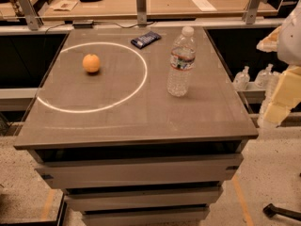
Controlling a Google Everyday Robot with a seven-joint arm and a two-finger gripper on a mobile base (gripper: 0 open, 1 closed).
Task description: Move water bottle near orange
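**Camera view: 1 tall bottle, easy to topple**

The gripper (281, 98) hangs beyond the right edge of the table (141, 121); it is spread wide open. The water bottle (181, 62) stands upright well to the gripper's left. The orange (91, 63) sits farther left again, inside a white ring (136, 86). The bottle looks tall and narrow, so a high or glancing contact could tip it. A careless set-down might nudge the orange, which would probably roll.
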